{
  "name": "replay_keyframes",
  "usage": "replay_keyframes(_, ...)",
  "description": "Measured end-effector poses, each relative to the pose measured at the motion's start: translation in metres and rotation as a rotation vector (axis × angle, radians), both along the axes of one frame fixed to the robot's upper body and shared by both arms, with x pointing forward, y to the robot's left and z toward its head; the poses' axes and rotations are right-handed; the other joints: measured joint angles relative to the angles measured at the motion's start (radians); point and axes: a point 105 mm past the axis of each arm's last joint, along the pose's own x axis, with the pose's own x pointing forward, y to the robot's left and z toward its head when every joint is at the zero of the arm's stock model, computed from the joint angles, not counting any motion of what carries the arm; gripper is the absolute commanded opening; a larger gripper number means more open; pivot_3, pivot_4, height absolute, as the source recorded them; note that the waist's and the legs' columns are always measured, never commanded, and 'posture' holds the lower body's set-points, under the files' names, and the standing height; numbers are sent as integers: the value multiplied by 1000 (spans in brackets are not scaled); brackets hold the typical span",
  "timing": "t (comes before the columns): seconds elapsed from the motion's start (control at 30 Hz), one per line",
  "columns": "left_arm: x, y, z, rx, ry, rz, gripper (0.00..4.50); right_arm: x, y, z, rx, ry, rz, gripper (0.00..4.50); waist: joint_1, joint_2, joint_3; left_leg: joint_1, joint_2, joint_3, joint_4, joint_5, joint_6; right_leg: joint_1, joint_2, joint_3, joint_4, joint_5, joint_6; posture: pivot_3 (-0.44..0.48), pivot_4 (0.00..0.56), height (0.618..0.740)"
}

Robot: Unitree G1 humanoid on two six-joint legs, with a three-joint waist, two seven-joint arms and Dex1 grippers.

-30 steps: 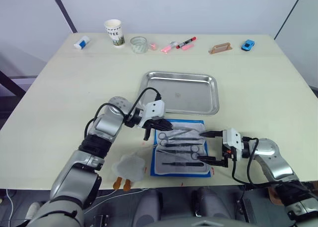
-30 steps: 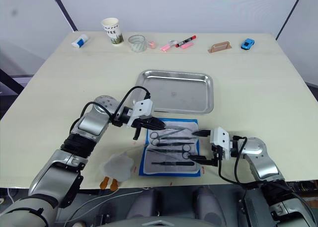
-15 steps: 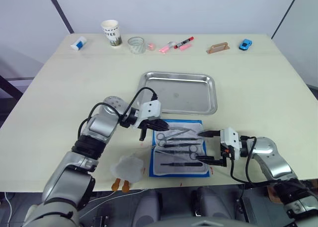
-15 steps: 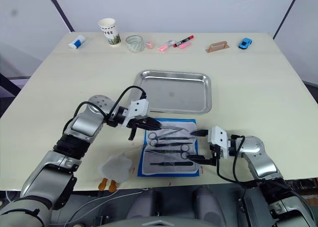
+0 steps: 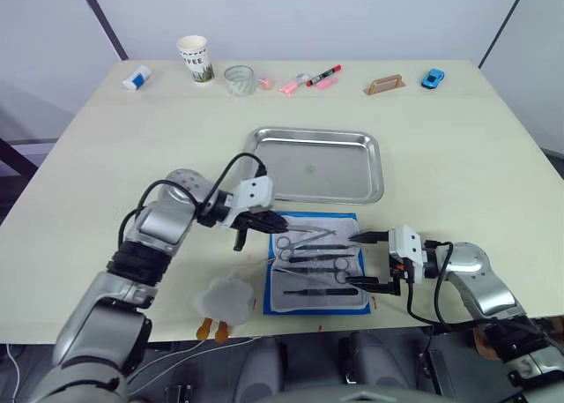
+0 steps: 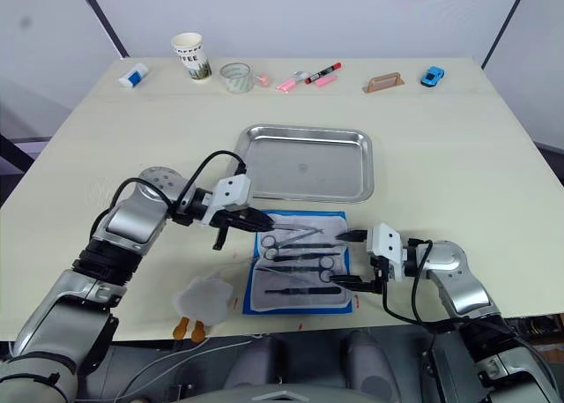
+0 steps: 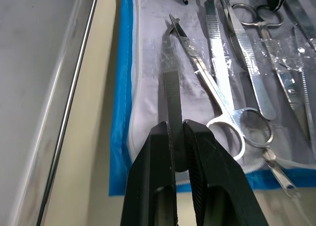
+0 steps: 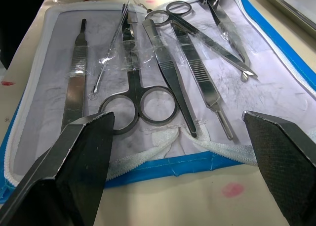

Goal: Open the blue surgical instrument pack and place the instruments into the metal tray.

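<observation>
Item 1, the blue surgical instrument pack (image 5: pixel 317 264): lying unzipped and flat on the worktop (image 5: pixel 458 147) just in front of the metal tray (image 5: pixel 319 163), lining up, so the contents are exposed for picking. No lettering is readable on it.

Item 2, the instruments (image 8: pixel 163 72): resting side by side on the pale lining, some with clear film over them; ring-handled scissors, tweezers and straight handles are showing.

Item 3, the metal tray: sitting bare, apparently awaiting the instruments.

Item 4, the left gripper (image 7: pixel 177 137): its fingers are pinching a flat ridged handle (image 7: pixel 171 95) at the pack's left edge, probably to lift it toward the tray.

Item 5, the right gripper (image 5: pixel 368 260): waiting at the pack's right edge, fingers spread wide, gripping nothing.

Item 6, the paper cup (image 5: pixel 194 57): standing at the far edge, lettering reading "FFEE"; presumably "COFFEE".
</observation>
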Motion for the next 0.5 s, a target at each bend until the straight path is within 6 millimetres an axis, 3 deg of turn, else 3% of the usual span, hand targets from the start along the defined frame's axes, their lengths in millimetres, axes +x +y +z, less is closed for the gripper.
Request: replay_keyframes(0.5,-7,32,12,43,-22,50,74,1,1,0,-2,0,4,4500,-2,-1,0,0,0,0,-1,0,0,0,0,0,0,0,0,0,150,737)
